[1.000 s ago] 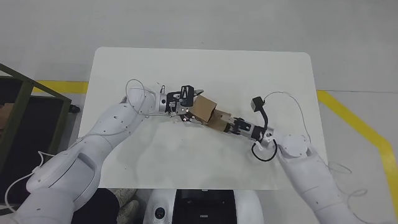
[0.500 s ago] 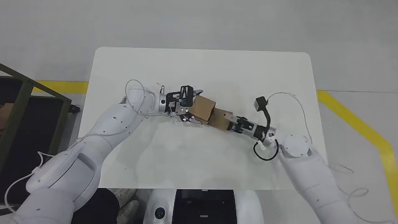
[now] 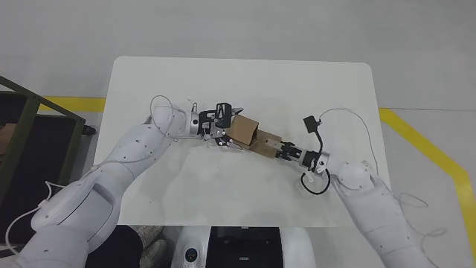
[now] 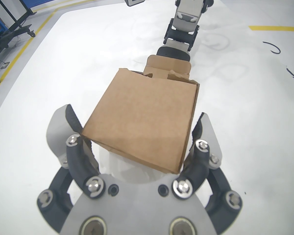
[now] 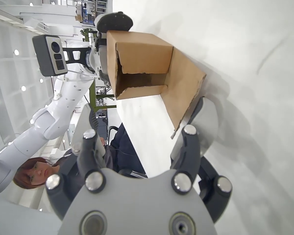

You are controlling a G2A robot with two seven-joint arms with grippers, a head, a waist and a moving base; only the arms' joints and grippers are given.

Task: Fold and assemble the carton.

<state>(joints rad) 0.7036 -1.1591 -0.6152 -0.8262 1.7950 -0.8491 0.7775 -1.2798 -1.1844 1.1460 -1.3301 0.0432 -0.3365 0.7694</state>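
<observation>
On the white bench [image 3: 312, 89], open left gripper [image 4: 136, 117] straddles brown cardboard carton [image 4: 147, 99]; right gripper [image 5: 147, 108], spread, should fold flap [image 5: 183, 91] squarely.

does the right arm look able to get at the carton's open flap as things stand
Probably yes. The right gripper is open with the flap lying just inside one finger, nothing between them, and the left gripper, also open, straddles the carton at its other end.

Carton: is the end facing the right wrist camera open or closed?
Open. The carton shows its hollow inside, and one flap juts out unfolded.
</observation>
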